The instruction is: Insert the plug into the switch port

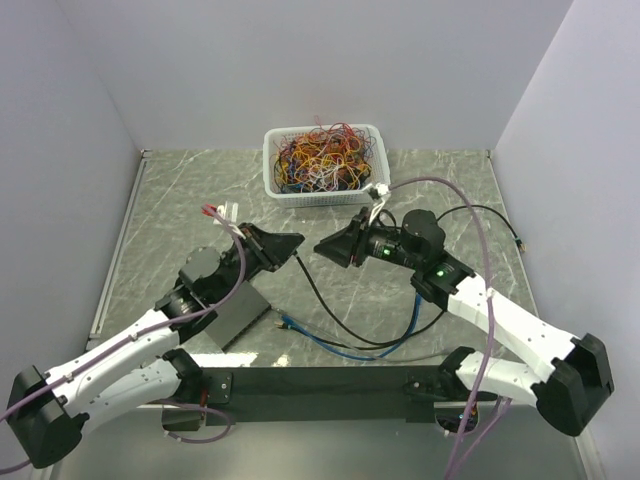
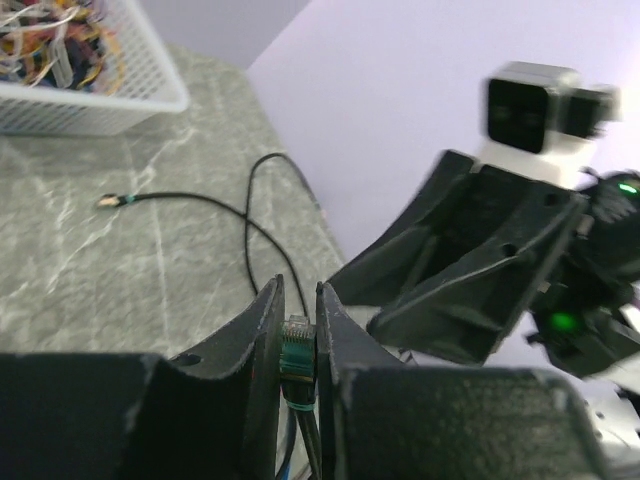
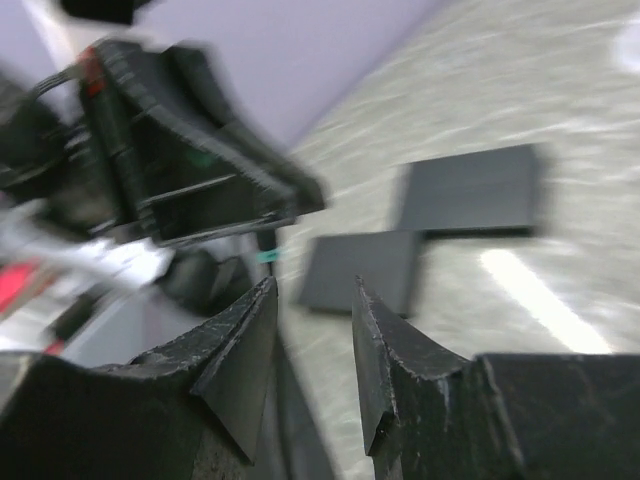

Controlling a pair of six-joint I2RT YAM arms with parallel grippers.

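Left fingers (image 2: 262, 335) are clamping the plug (image 2: 297, 352), holding it upright in the lower middle of the left wrist view, its nose sitting just short of the tips and its cable trailing down between them. Its long axis is running across my fingers, so it is pointing up, not toward my right gripper (image 1: 322, 248), which is facing it, near but not touching. Right fingers (image 3: 240, 350) are standing apart, gripping nothing. The switch (image 1: 238, 312) is lying on the table toward the lower left of the top view, beside my left arm, so the left arm is the nearer one. I am judging that the plug needs turning toward the switch before any pushing. The plug is showing a dark green boot and a small pale head. I cannot see the ports.
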